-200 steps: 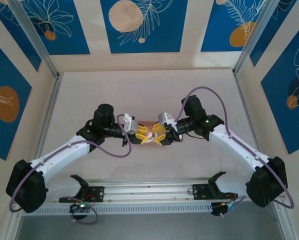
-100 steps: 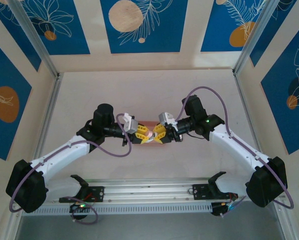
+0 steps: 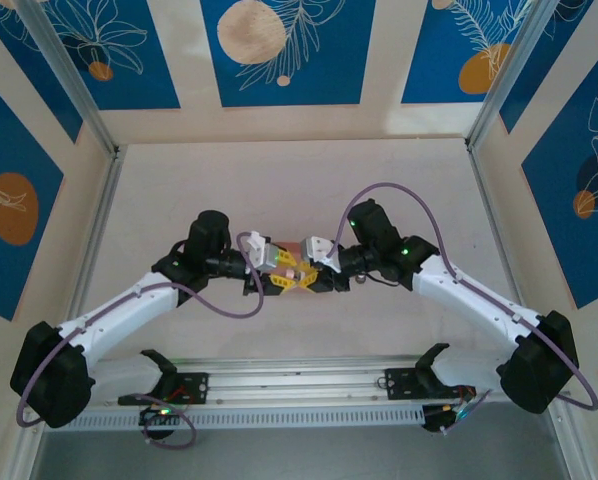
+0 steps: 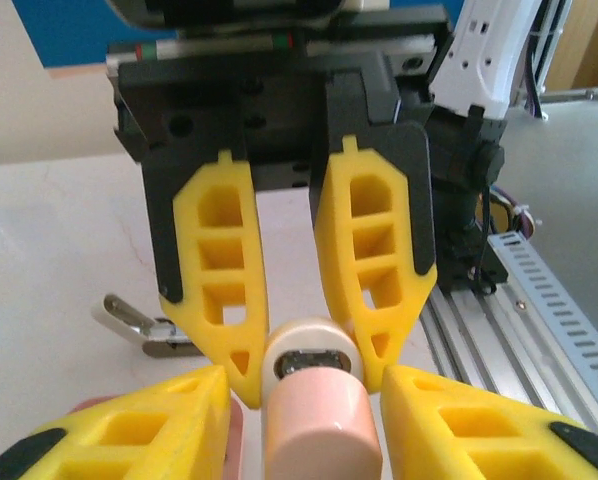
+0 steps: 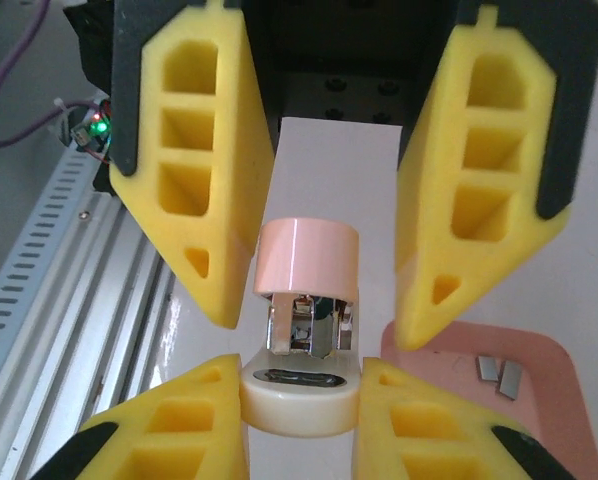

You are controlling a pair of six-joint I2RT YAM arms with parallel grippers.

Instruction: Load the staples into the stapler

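Staples [image 5: 499,375], 2 small grey strips side by side, lie in a pink tray [image 5: 554,425] on the pale table [image 3: 299,180]. The table is walled by light panels with blue leaf-patterned insets [image 3: 279,50], and an aluminium rail [image 3: 299,385] runs along its near edge.

From above, the 2 arms meet nose to nose at the table's middle, with the stapler [image 5: 304,330] between them. It is open: the pink top is raised off the cream base and the metal channel is bare between them.

The right gripper [image 5: 301,365] is clamped on the cream base, a yellow finger pressed to each side. The tray and staples sit well below this gripper's fingers, apart from the stapler and untouched.

The left gripper [image 4: 304,374] has its fingers on either side of the pink top. One finger seems to touch, but a narrow gap shows at the other, so I cannot tell whether it grips.

The right wrist view takes in the open channel, the tray and the strips. The left wrist view takes in the rounded back of the pink top and a small shiny metal piece [image 4: 144,330] lying on the table beyond.
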